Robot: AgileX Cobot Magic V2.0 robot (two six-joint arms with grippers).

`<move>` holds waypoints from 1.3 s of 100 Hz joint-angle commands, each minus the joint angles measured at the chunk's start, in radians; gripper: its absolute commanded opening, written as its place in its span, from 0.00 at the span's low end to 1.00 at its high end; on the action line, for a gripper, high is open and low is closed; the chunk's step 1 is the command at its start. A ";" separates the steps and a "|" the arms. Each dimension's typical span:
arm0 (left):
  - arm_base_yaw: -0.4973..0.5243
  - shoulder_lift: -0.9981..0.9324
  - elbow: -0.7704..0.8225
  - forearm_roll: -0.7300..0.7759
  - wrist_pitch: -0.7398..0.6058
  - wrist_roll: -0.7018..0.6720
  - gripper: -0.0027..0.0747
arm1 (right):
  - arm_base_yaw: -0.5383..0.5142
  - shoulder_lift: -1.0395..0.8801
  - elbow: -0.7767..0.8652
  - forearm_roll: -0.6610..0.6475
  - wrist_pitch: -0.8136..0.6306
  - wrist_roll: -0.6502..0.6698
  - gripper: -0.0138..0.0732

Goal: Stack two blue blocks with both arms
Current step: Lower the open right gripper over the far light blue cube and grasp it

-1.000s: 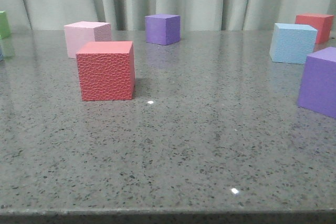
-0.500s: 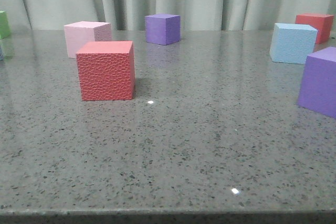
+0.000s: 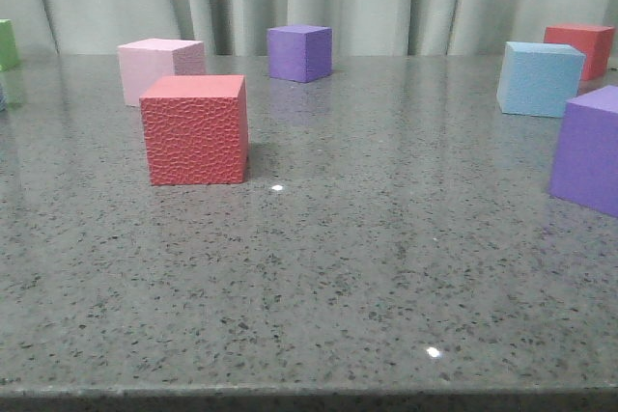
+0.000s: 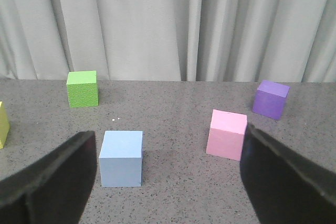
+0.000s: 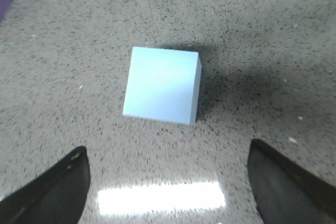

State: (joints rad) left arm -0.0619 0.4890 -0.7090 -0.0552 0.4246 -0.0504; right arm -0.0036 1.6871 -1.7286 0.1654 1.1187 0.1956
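One pale blue block [image 3: 539, 78] stands at the far right of the table in the front view. In the right wrist view the blue block [image 5: 161, 84] lies just beyond my right gripper [image 5: 168, 153], centred on the gap between its fingers; the jaws are wide open and empty. The other blue block [image 4: 121, 158] shows in the left wrist view, ahead of my left gripper [image 4: 169, 145] and close to one finger [image 4: 58, 179], off-centre in the gap. That gripper is open and empty. Neither gripper shows in the front view.
A red cube [image 3: 195, 129] stands front left, with a pink cube [image 3: 157, 68] behind it. A purple cube [image 3: 300, 52] is at the back and another purple cube [image 3: 589, 147] at the right edge. A second red cube [image 3: 579, 45] is far right. A green cube [image 4: 82, 88] is also in view.
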 commanded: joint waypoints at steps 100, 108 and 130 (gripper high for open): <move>-0.006 0.011 -0.033 -0.011 -0.060 0.002 0.74 | 0.036 0.348 -0.320 -0.029 0.109 0.129 0.79; -0.006 0.011 -0.033 -0.011 -0.060 0.002 0.74 | 0.041 0.348 -0.320 -0.030 0.113 0.124 0.70; -0.006 0.011 -0.033 -0.011 -0.060 0.002 0.74 | 0.049 0.348 -0.320 -0.030 0.119 0.123 0.56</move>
State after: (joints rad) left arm -0.0619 0.4890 -0.7090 -0.0552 0.4402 -0.0504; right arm 0.0433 2.0926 -2.0146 0.1340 1.2336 0.3262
